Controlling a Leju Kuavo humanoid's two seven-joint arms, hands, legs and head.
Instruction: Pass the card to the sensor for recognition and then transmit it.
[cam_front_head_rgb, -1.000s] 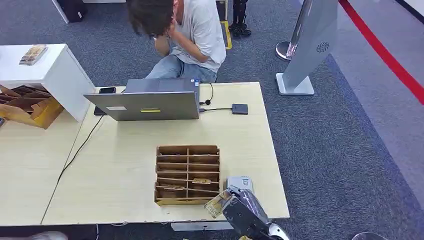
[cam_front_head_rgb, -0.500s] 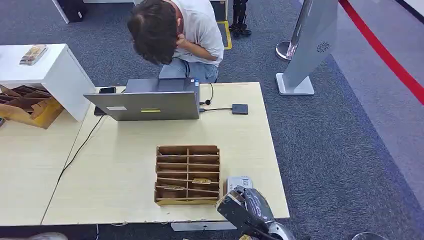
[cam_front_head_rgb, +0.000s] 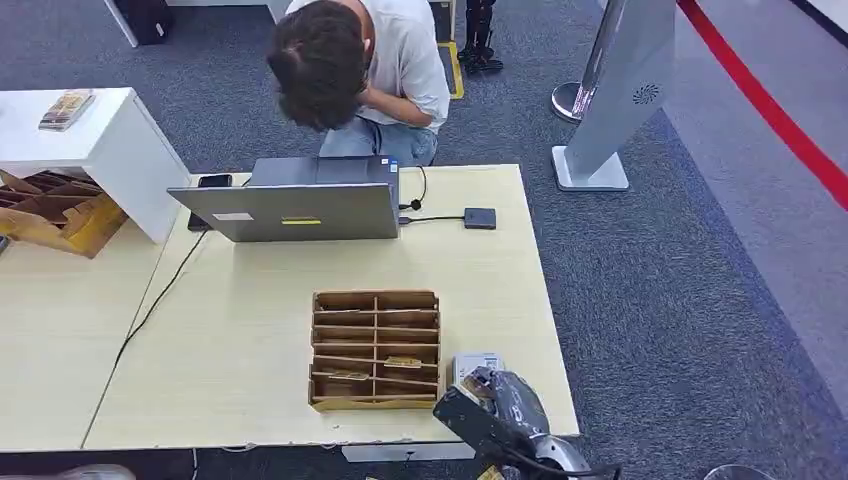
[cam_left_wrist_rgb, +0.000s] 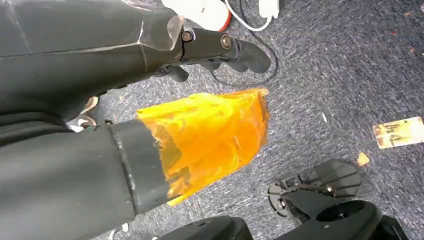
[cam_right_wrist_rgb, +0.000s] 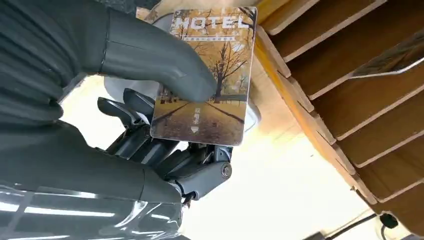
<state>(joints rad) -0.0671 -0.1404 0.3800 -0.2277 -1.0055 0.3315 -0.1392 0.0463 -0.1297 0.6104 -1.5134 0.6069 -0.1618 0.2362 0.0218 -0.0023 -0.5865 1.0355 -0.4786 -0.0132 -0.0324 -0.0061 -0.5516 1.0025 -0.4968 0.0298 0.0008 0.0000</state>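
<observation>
"HOTEL" printed in pale capitals across the card (cam_right_wrist_rgb: 207, 75), above a picture of an autumn tree-lined road; smaller print lower on the face too small to read. Card pinched in the right hand (cam_right_wrist_rgb: 150, 100), thick grey thumb pressed on the printed face, darker fingers (cam_right_wrist_rgb: 150, 145) curled behind it. Held just beside the wooden card rack (cam_right_wrist_rgb: 350, 90), over a pale grey device with a rounded edge (cam_right_wrist_rgb: 252, 115).

From the head view: right hand (cam_front_head_rgb: 490, 405) at the table's (cam_front_head_rgb: 240, 350) near edge, right of the rack (cam_front_head_rgb: 375, 348), covering part of the small grey sensor (cam_front_head_rgb: 470, 362); card hidden behind the hand there. Beyond, a grey laptop (cam_front_head_rgb: 290, 205) and a person (cam_front_head_rgb: 365, 60) bent over it.

Left wrist view: left hand (cam_left_wrist_rgb: 200, 135), its thumb wrapped in orange film, hanging above grey carpet (cam_left_wrist_rgb: 325, 75); fingers open. Another card on the floor (cam_left_wrist_rgb: 398, 132).
</observation>
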